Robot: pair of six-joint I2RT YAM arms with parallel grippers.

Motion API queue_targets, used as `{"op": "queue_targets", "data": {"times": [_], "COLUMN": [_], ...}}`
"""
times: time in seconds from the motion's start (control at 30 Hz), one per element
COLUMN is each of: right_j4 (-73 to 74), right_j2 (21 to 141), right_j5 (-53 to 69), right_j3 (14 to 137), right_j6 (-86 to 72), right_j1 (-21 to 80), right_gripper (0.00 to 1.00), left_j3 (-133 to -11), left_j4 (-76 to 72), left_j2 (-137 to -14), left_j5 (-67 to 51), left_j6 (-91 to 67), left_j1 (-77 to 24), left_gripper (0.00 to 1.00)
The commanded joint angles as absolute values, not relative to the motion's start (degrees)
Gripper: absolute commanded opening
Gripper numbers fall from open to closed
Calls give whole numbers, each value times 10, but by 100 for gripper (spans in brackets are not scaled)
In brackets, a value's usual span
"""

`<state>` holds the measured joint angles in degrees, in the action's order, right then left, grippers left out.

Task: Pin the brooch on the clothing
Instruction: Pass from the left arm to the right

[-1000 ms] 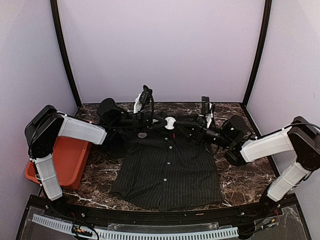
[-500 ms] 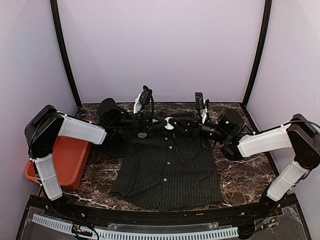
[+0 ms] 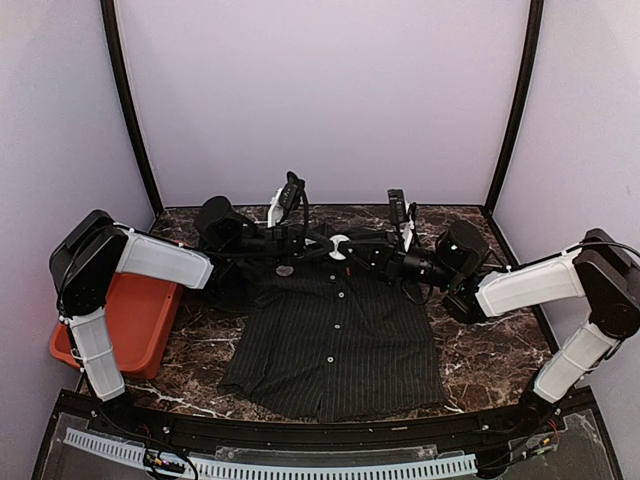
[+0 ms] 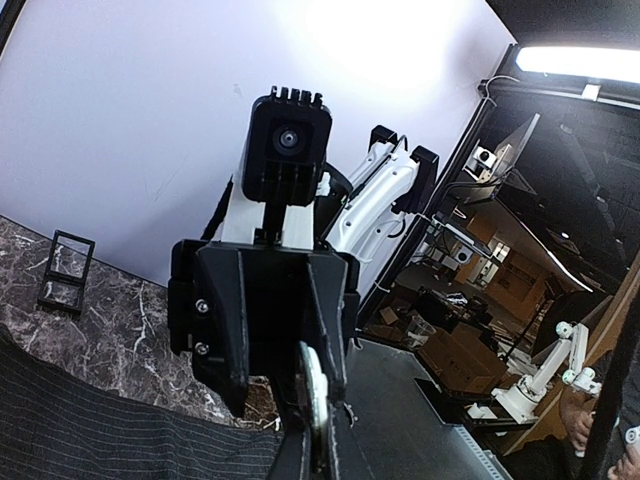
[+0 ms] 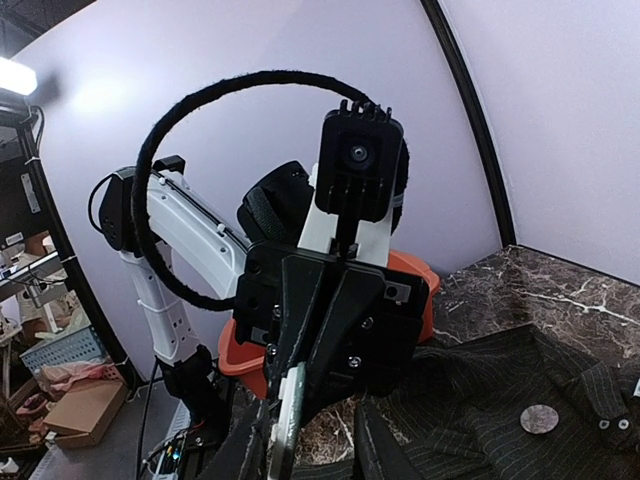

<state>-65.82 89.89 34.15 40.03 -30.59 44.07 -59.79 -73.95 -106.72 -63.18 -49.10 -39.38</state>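
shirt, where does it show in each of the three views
Top external: shirt spread flat in the middle, collar toward the far wall.
Left wrist: shirt in the bottom-left corner, pinstripes visible.
Right wrist: shirt along the lower right.
Shared landmark: the dark marble table, seen in all three.

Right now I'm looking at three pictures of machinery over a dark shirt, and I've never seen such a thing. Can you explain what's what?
These are two robot arms bolted at the near edge of a marble table. The wide picture is from a camera above and behind them; the other two from cameras on the wrists, each facing the opposite arm. On it lie a pinstriped shirt, a grey disc on it, and a red bin at the left. The left claw and right claw meet in the air well above the shirt around a white round piece, probably the brooch. The left one is shut, apparently pinching it; the right one's grip is unclear.
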Motion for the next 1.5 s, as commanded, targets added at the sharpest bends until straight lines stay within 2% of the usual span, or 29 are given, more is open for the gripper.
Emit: {"op": "queue_targets", "data": {"times": [0.0, 0.07, 0.23, 0.37, 0.53, 0.7, 0.8, 0.93, 1.0, 1.17, 1.47], "right_j4": [-646, -639, -616, -613, -612, -607, -599, -597, -602, -635, -616], "right_j2": [893, 894, 896, 888, 870, 864, 864, 869, 869, 863, 868], "right_j5": [351, 357, 368, 366, 348, 341, 344, 353, 356, 354, 360], "right_j3": [393, 397, 407, 401, 389, 393, 400, 402, 397, 382, 393], "right_j6": [-308, -309, -319, -325, -326, -322, -318, -317, -320, -341, -339], "right_j1": [444, 444, 444, 443, 440, 437, 436, 436, 435, 427, 425], "right_gripper": [26, 19, 18, 31, 33, 41, 40, 29, 27, 33, 31], "left_j3": [-591, -591, -590, -590, -590, -591, -590, -590, -590, -591, -591], "left_j4": [-755, -756, -755, -753, -752, -752, -751, -753, -753, -753, -753], "left_j2": [-1050, -1050, -1050, -1048, -1048, -1049, -1049, -1049, -1049, -1049, -1049], "left_j5": [-638, -639, -636, -637, -638, -640, -640, -640, -640, -642, -641], "left_j6": [-484, -484, -482, -481, -480, -480, -480, -480, -480, -480, -481], "left_j1": [-391, -391, -391, -389, -389, -389, -389, -389, -389, -389, -389], "left_gripper": [1, 1, 1, 1, 1, 1, 1, 1, 1, 1, 1]}}
